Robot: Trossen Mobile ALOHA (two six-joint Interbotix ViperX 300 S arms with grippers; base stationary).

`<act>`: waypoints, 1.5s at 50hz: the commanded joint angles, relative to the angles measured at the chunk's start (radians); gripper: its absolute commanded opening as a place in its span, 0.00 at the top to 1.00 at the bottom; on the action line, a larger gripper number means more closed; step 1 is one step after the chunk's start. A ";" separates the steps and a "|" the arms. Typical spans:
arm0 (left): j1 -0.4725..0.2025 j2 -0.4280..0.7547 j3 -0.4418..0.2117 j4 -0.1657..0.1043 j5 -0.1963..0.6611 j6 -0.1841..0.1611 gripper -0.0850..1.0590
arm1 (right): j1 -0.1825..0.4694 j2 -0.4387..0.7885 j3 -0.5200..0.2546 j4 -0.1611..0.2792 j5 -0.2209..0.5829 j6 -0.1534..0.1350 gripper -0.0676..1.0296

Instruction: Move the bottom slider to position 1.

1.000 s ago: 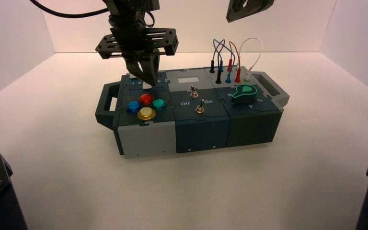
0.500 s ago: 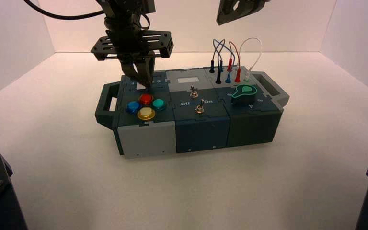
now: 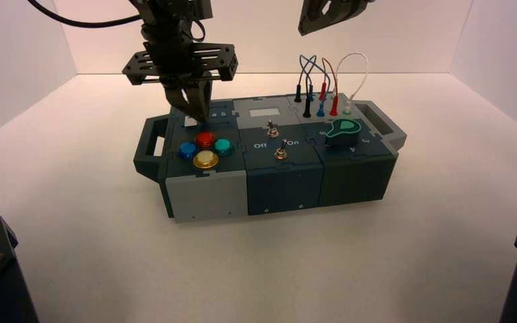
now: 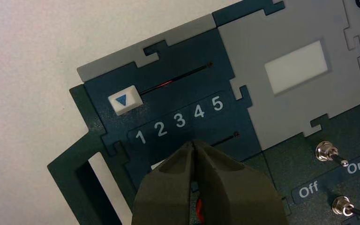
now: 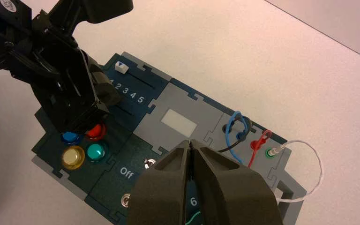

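The bottom slider [image 4: 156, 165] shows only as a white corner beside my left gripper's fingers [image 4: 168, 187], on its dark track under the low end of the 1-5 row. The printed numeral 1 [image 4: 140, 137] lies just beyond that corner. My left gripper [image 4: 194, 142] is shut, its tips pointing down at the track right against the white knob [image 3: 190, 122]. In the high view the left gripper [image 3: 198, 116] stands over the box's left rear. My right gripper [image 5: 191, 142] is shut and hangs high over the box's back [image 3: 323, 15], touching nothing.
The farther slider's white knob [image 4: 122, 100] with a blue triangle sits at its track's end near 1. Four coloured round buttons [image 3: 205, 148], two toggle switches [image 3: 276, 138], a green knob [image 3: 342, 130] and plugged wires [image 3: 320, 87] fill the box. Handles [image 3: 151, 145] stick out at both ends.
My left gripper has slid leftward along the box, and the white bottom slider knob has shifted left with it toward the 1 end. The right gripper drifted slightly left.
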 commanded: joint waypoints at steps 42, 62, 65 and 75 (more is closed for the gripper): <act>0.040 -0.044 0.014 0.012 0.017 0.021 0.95 | 0.009 -0.003 -0.031 0.005 -0.008 0.000 0.96; 0.040 -0.149 0.005 0.015 0.135 0.087 0.95 | 0.006 -0.002 -0.034 -0.011 0.018 0.000 0.96; 0.040 -0.179 0.009 0.018 0.150 0.091 0.95 | 0.008 -0.006 -0.035 -0.011 0.021 0.000 0.96; 0.040 -0.235 0.017 0.032 0.170 0.087 0.95 | 0.005 -0.008 -0.037 -0.011 0.025 0.000 0.96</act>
